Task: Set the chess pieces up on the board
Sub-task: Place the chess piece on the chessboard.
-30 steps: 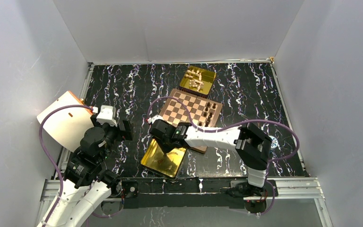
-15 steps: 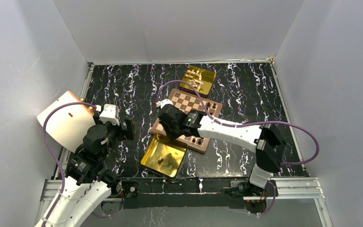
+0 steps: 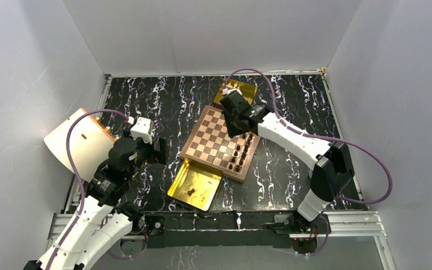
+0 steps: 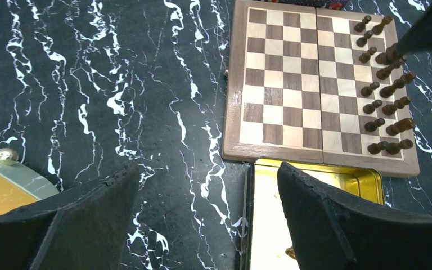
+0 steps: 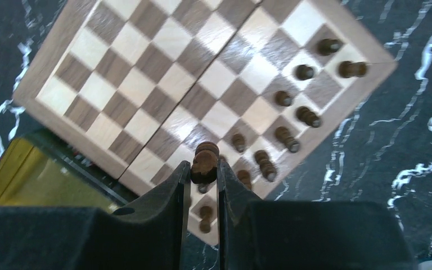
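Observation:
The board (image 3: 205,140) lies tilted at the table's middle, and several dark chess pieces (image 3: 241,153) stand in two rows along its right side. My right gripper (image 3: 238,128) hovers over the far end of those rows, shut on a dark chess piece (image 5: 205,163) pinched between its fingertips (image 5: 204,170). In the right wrist view the board (image 5: 146,84) and the standing pieces (image 5: 284,135) lie below. My left gripper (image 4: 208,174) is open and holds nothing, above bare table left of the near gold tray (image 4: 270,225). The left wrist view shows the board (image 4: 281,84).
A gold tray (image 3: 202,177) with one dark piece (image 3: 190,192) touches the board's near corner. A second gold tray (image 3: 246,91) with pale pieces sits behind the board, partly hidden by the right arm. A pale roughly rectangular panel-like object (image 3: 76,143) leans at the left edge.
My right arm has swung from above the near gold tray to the board's far right side, carrying the dark piece. The left arm has shifted slightly right and forward, still open.

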Controlling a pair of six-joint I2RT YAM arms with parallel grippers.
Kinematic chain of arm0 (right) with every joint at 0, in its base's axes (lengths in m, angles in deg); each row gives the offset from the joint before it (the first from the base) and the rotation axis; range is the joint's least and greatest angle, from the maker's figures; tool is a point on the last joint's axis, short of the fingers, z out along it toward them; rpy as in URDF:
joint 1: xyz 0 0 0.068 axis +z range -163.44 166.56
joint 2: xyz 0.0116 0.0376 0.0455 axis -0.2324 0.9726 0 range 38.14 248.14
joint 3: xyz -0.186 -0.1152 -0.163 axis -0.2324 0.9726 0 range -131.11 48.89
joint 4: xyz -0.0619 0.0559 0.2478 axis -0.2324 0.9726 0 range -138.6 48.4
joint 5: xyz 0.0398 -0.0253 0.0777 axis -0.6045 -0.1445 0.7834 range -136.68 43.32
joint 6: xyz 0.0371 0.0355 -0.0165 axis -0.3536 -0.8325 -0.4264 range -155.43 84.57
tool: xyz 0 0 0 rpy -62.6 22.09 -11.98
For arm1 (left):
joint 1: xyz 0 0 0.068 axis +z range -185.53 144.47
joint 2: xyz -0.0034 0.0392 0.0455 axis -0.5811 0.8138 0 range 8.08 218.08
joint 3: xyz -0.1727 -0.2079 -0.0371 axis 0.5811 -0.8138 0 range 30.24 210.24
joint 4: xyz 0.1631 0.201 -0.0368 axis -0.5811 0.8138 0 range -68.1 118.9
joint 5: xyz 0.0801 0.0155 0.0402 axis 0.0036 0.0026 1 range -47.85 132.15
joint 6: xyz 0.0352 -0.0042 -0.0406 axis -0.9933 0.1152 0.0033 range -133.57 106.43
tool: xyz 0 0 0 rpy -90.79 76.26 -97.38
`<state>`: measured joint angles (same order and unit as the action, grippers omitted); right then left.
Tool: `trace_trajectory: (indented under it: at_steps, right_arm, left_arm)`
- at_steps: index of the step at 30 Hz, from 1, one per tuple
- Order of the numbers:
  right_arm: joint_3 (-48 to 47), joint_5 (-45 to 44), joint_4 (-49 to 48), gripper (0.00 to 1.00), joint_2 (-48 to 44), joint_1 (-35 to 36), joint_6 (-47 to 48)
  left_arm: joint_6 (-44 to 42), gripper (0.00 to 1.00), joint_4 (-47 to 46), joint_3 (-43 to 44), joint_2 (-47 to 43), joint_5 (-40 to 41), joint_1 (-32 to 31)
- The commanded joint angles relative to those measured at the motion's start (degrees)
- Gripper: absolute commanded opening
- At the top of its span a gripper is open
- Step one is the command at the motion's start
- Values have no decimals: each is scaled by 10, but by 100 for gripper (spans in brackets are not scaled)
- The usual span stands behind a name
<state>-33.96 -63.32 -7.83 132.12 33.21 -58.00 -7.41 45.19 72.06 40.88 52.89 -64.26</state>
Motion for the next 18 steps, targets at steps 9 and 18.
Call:
trace_trajectory:
  at_steps: [9, 18]
  right_arm:
    - [-43, -8, 8, 21, 4, -135, 33]
    - [-55, 9, -7, 21, 49, -187, 47]
  left_arm:
    - [-10, 90, -32, -12, -11, -21, 0]
    - [-12, 90, -32, -16, -11, -18, 0]
